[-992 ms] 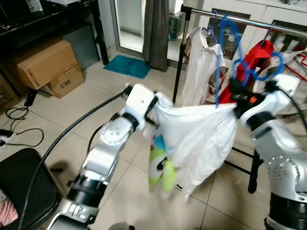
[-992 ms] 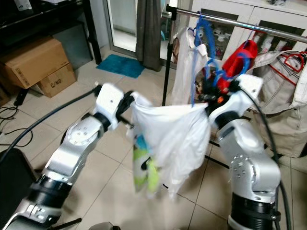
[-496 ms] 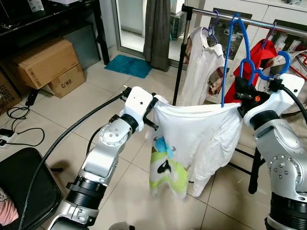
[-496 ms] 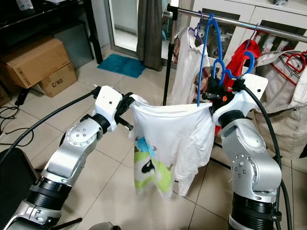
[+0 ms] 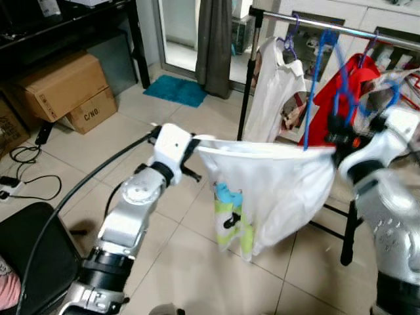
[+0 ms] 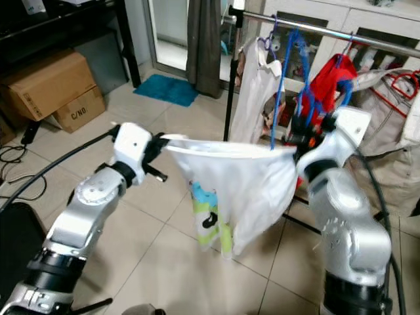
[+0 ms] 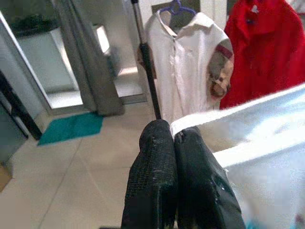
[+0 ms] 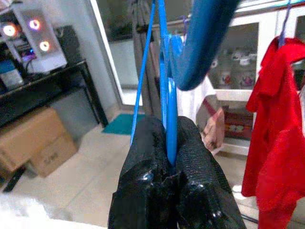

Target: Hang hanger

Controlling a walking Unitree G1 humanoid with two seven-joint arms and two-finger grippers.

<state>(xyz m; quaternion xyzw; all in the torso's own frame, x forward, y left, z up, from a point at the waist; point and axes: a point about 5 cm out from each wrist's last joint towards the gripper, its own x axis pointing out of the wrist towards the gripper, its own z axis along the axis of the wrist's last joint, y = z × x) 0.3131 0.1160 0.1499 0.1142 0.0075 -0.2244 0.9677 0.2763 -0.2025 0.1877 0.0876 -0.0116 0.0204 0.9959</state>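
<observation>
A blue hanger (image 5: 314,92) stands upright just below the clothes rail (image 5: 298,21), its shoulder end close under the bar. My right gripper (image 8: 169,128) is shut on the hanger's blue wire (image 8: 167,95). From the hanger a white T-shirt (image 5: 272,180) with a green and blue print spreads leftward. My left gripper (image 7: 172,132) is shut on the T-shirt's edge (image 7: 224,112) and holds it stretched nearly level. Both grippers sit at about the same height, in front of the rack.
A white shirt (image 5: 279,85) and a red garment (image 5: 359,75) hang on the rail. The rack's black upright (image 5: 244,98) stands behind the T-shirt. Cardboard boxes (image 5: 62,85), cables and a black chair (image 5: 26,256) lie left. A grey curtain (image 5: 213,39) and teal mat (image 5: 174,90) lie behind.
My left arm has swung out to the left, pulling the T-shirt taut and flatter. The right arm has shifted slightly with the hanger; the picture is blurred by motion.
</observation>
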